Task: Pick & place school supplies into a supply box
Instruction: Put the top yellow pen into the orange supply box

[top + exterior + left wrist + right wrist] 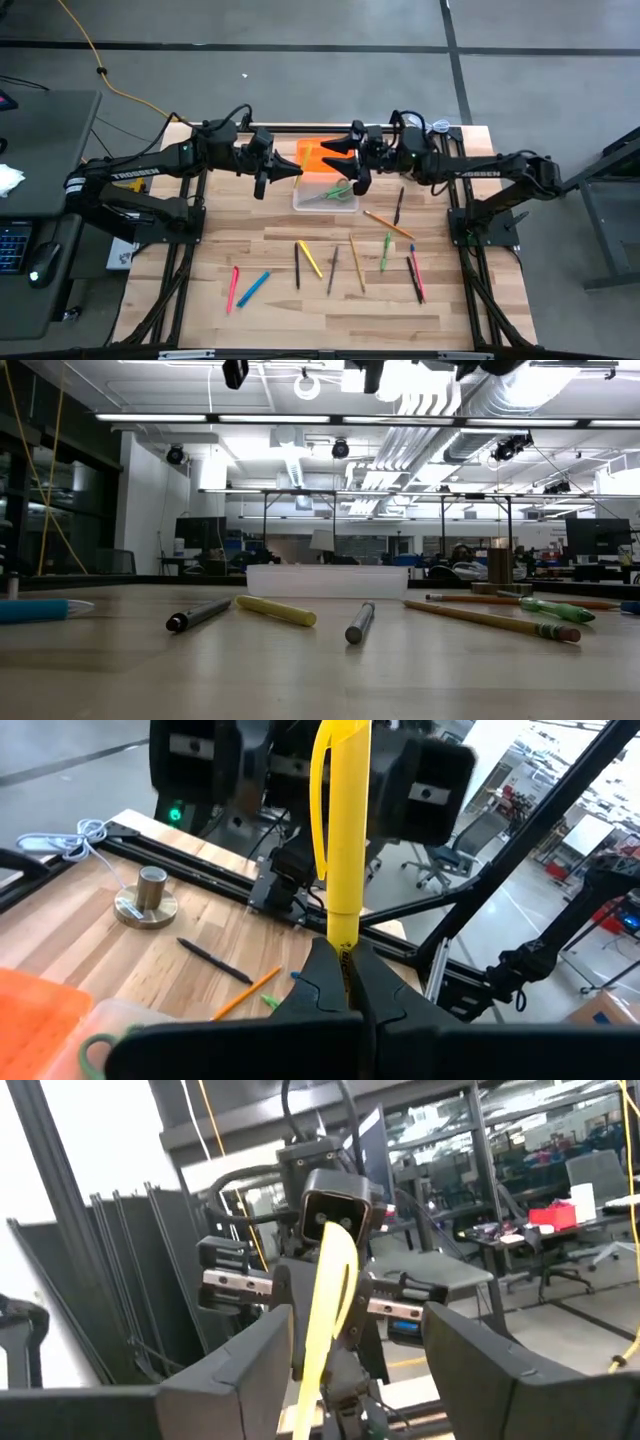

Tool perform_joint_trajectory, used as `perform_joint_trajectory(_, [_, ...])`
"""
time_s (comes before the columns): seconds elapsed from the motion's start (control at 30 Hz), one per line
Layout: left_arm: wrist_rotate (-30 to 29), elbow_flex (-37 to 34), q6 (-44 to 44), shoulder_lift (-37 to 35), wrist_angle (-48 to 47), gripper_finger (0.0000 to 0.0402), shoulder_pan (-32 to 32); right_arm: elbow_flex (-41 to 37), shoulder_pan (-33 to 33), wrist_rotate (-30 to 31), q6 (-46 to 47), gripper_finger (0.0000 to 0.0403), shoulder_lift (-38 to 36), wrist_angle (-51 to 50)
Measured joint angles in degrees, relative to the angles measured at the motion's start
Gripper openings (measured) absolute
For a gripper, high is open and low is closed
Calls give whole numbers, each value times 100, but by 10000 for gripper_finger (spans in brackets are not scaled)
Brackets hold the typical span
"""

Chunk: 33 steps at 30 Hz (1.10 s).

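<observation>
Above the back of the wooden table [320, 300], the left tool [345, 982] is clenched on one end of a slim yellow plastic marker [340, 830], its fingers pinched shut around the barrel. In the left wrist view the marker's long axis rises from that tool's fingertips, crosswise to the fingers; in the right wrist view the same yellow barrel stands between the right tool's [345, 1342] two spread fingers [240, 1370], which are released and not pressing on it.

Both tools meet over the small clear plastic rectangular supply box [325, 196], where green-handled scissors [337, 193] already lie, with a bright orange rectangular piece [318, 158] just behind it. The left tool is the one that carries the marker; the box lies directly below and slightly toward the right arm.

The coming move appears to turn on that alignment: either the right tool closes on the free end, or the left lowers the marker lengthwise into the box.

Other pens and pencils [330, 268] lie scattered nearer the front edge, well apart from both tools. A tan-grey cylinder on a round flat base sits at the back.
</observation>
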Motion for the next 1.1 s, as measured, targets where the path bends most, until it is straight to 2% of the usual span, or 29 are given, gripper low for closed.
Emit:
perform_joint_trajectory(0.17, [0,0,9,-14,-29,11,1,339,-1,-14,-226,201,0,-558])
perform_joint_trajectory(0.37, [-22,0,55,-14,37,11,1,370,-1,-12,-266,202,2,-790])
perform_joint_trajectory(0.8, [-43,2,61,-17,149,11,1,372,-12,-206,-34,207,495,-172])
perform_joint_trajectory(1.1, [-52,2,46,-3,153,11,-1,372,-16,-206,37,207,554,-164])
